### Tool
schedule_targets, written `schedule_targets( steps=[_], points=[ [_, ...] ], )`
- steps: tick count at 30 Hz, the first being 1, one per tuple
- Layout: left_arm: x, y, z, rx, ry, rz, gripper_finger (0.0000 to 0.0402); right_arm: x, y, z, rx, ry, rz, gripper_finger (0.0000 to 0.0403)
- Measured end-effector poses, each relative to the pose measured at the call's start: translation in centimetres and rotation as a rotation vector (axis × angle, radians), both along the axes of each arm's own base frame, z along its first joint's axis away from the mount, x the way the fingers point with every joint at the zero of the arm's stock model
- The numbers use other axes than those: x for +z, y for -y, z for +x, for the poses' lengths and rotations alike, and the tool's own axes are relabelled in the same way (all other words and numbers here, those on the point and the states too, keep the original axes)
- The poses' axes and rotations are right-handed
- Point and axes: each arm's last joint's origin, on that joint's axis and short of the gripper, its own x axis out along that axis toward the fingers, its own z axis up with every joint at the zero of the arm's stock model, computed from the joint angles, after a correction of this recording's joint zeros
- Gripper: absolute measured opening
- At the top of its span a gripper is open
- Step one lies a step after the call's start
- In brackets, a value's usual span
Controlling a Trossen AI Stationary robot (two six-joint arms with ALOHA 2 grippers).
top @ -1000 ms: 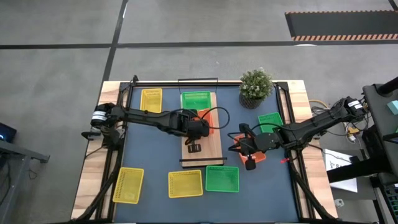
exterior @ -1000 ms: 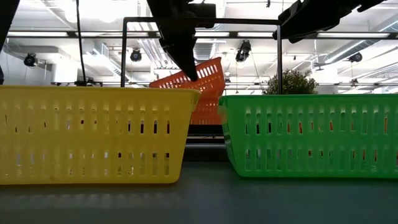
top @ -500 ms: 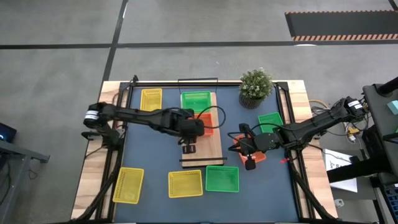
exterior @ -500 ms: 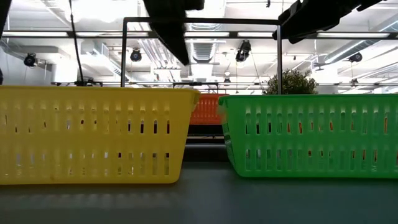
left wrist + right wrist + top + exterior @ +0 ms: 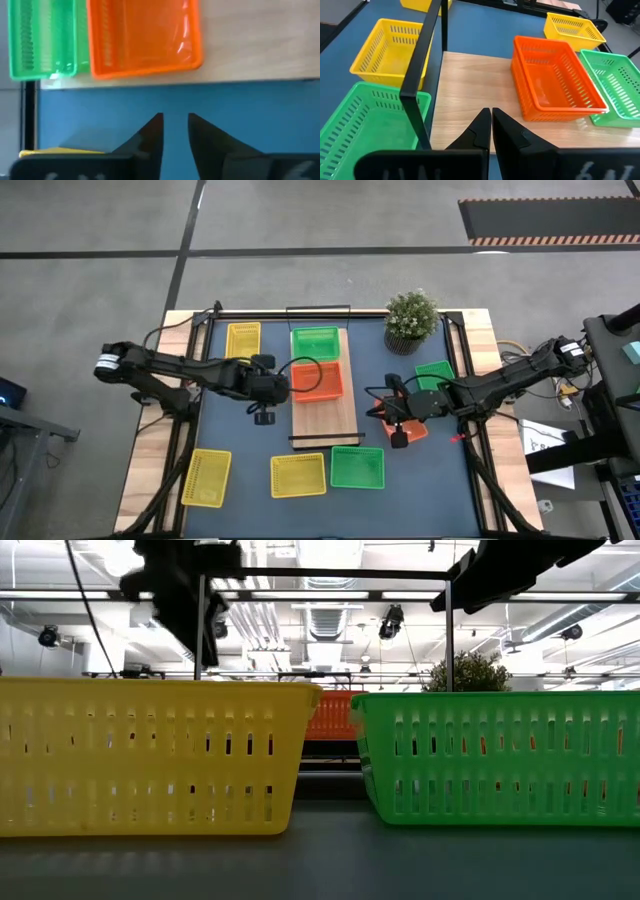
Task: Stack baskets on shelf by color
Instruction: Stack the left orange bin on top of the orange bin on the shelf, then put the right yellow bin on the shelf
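Note:
The light-wood shelf [image 5: 326, 420] lies lengthwise in the middle of the blue mat. A green basket [image 5: 315, 341] sits flat on its far end, and an orange basket [image 5: 317, 380] sits flat on its middle, right beside the green one. My left gripper [image 5: 263, 417] hangs over the mat just left of the shelf. Its fingers [image 5: 175, 122] are open with nothing between them, and they point down. My right gripper [image 5: 400, 440] hovers shut to the right of the shelf, above another orange basket [image 5: 416, 430]. In its wrist view the right gripper [image 5: 491, 114] faces the shelf.
Near the front edge stand a yellow basket [image 5: 205, 477], a second yellow basket [image 5: 298, 475] and a green basket [image 5: 357, 467]. A yellow basket [image 5: 243, 340] is at the far left and a green basket [image 5: 435, 375] at the right. A potted plant [image 5: 411, 320] stands at the far right. Black wire frames rise at the shelf's ends [image 5: 420, 65].
My left gripper has let go of the orange basket and has drawn back off the shelf toward the table's left edge. The basket, first tipped up on the shelf, now lies flat on its middle beside the green one.

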Motion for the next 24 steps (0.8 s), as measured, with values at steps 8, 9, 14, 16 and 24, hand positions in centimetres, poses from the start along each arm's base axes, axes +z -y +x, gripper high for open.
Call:
schedule_targets(
  steps=[8, 9, 14, 16, 24],
  points=[
    [-4.2, -2.3, 0.1, 0.045, 0.163, 0.02, 0.0004, 0.0, 0.1, 0.0, -0.005, 0.002, 0.0, 0.0009],
    [-4.5, -2.5, 0.3, 0.042, 0.176, 0.027, 0.0005, 0.0, 0.1, 0.0, -0.007, 0.002, 0.002, 0.0009],
    [-5.0, -3.7, 0.9, 0.063, 0.203, 0.052, 0.0006, 0.0, 0.1, 0.0, -0.015, 0.002, 0.016, 0.0009],
    [-4.9, -4.0, 1.0, 0.071, 0.214, 0.057, 0.0006, 0.0, 0.1, 0.0, -0.017, 0.003, 0.02, 0.0009],
    [-4.8, -4.3, 0.5, 0.122, 0.21, 0.041, 0.0006, 1.9, 0.2, 0.9, -0.04, 0.183, -0.046, 0.0009]
  ],
)
